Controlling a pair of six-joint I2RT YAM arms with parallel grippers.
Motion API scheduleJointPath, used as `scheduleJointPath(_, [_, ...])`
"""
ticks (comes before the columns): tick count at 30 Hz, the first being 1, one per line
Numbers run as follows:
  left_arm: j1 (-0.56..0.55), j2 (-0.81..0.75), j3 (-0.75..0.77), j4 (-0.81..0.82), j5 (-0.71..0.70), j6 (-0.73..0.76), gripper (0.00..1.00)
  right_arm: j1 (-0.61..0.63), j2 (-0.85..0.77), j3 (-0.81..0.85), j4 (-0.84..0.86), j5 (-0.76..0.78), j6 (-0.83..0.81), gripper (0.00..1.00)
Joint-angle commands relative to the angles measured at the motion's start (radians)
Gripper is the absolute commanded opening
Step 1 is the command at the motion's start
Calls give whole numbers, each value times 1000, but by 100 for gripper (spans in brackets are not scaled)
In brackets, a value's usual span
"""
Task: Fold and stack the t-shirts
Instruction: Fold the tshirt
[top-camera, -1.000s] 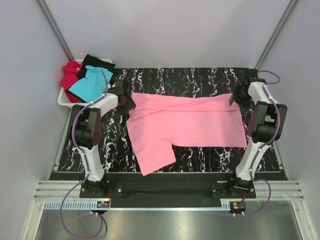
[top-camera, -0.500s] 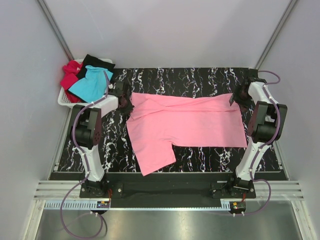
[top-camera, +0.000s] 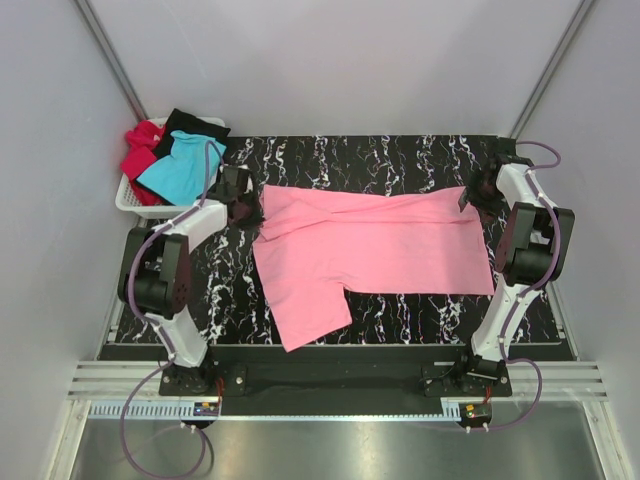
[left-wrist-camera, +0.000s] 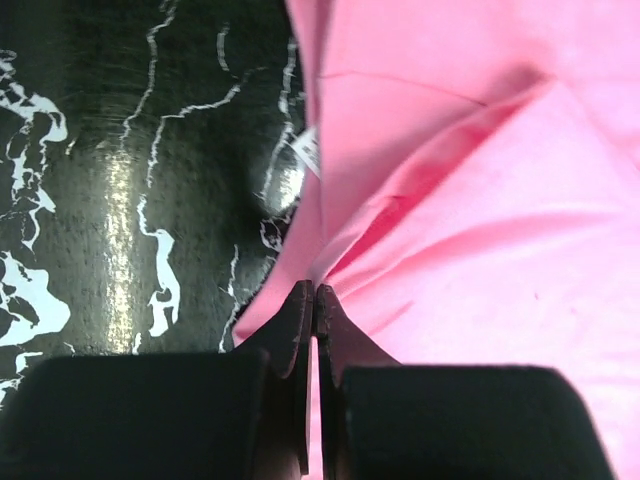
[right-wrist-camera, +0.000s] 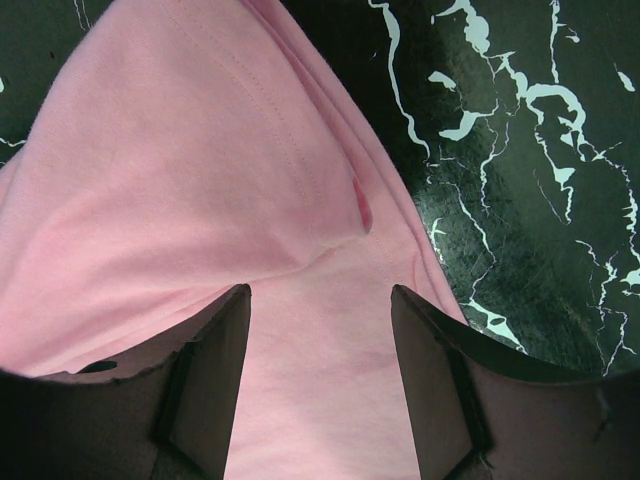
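Note:
A pink t-shirt (top-camera: 370, 250) lies spread across the black marbled table (top-camera: 400, 155), one sleeve pointing toward the near edge. My left gripper (top-camera: 243, 208) is shut on the shirt's left edge. In the left wrist view its jaws (left-wrist-camera: 315, 292) pinch a fold of the pink t-shirt (left-wrist-camera: 480, 220), near a small white label (left-wrist-camera: 308, 150). My right gripper (top-camera: 478, 197) stands open over the shirt's far right corner. The pink t-shirt (right-wrist-camera: 200, 180) lies under and between the spread right gripper (right-wrist-camera: 320, 290). The turquoise t-shirt (top-camera: 178, 170), red t-shirt (top-camera: 138, 155) and black t-shirt (top-camera: 195, 125) are heaped at the far left.
A white plastic basket (top-camera: 128, 203) at the table's far left corner holds the three heaped shirts. Grey walls close in the table on the left, right and far sides. Bare marbled table (right-wrist-camera: 540, 150) shows to the right of the shirt's corner.
My left gripper has closed on the pink shirt's left edge, and the left arm's elbow has swung out to the left. The right arm has not moved.

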Motion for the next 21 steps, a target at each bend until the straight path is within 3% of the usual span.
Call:
scheduleJointPath(1, [0,-69,-42,82,117,111,0,-5,-7,-2,-1,9,18,66])
scheduleJointPath(8, [-44,-121,-116,141,218,269,2,-5,-9,7,-4,11,19,67])
scheduleJointPath(11, [-87,-159,-156,125,200,356,8,-5,-7,2,-4,11,15,67])
scheduleJointPath(14, [-115,-210,-203,119,195,408,18,-5,-9,-1,-5,14,13,68])
scheduleJointPath(16, [-121,-232,-232,104,206,440,30,-5,-6,-2,-5,9,16,68])
scheduleJointPath(18, [-127,-262,-245,82,249,456,31,-5,-3,-1,-5,8,13,70])
scheduleJointPath(21, [-131,-319,-260,69,284,493,58,-5,-1,5,-7,5,9,71])
